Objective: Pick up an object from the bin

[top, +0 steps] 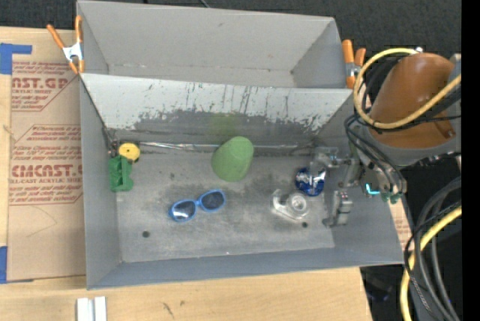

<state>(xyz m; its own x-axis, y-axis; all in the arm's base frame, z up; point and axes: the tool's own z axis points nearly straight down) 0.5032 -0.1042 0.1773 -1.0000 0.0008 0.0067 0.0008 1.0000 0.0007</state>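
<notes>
The hand is hanging low at the right end of the bin, its fingers standing apart. A small blue-and-white thing is lying just beside it, with a clear plastic piece sitting near.

You have bare floor along the front of the bin and in its front left corner. At the view's right the gripper hangs close to the sloping wall, crowded by a clear plastic piece and a small blue-and-white thing. The green ball blocks mid-bin, the blue sunglasses lie before it, and the green toy hugs the left wall.
</notes>
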